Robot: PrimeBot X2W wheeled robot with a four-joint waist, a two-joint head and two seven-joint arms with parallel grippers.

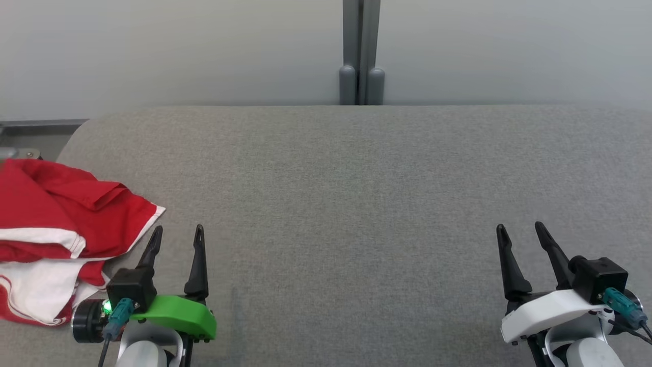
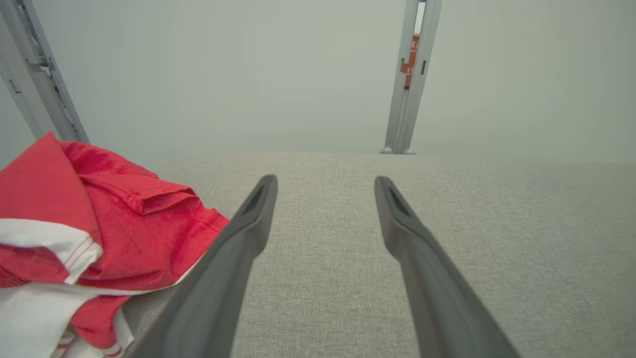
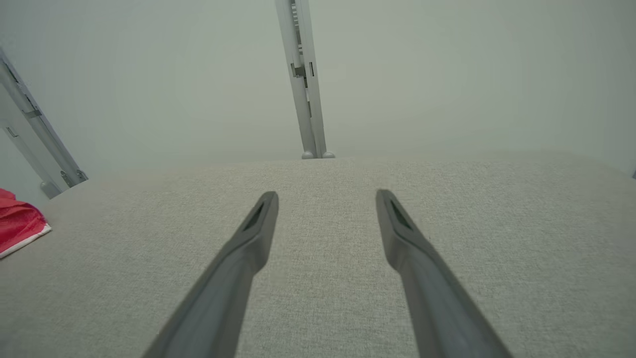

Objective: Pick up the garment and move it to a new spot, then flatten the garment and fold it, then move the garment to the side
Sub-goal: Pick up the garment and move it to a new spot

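Red-and-white garment (image 1: pixel 61 214) lies crumpled at the left end of the grey fabric worktop (image 1: pixel 356 204), cut off by the head view's left border. Left tool (image 1: pixel 178 228) sits just beside it, fingers apart and empty; can't tell if it touches the cloth. Right tool (image 1: pixel 520 227) is well apart at the far right, fingers apart, empty. Left wrist view adds a stitched hem and an orange label (image 2: pixel 410 59) inside the post (image 2: pixel 400 114), unreadable. Right wrist view has one garment corner (image 3: pixel 17 221) at its left border.

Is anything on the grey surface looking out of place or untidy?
Only the garment: it lies crumpled in a heap at the left edge of the surface, not spread flat. Nothing else stands out.
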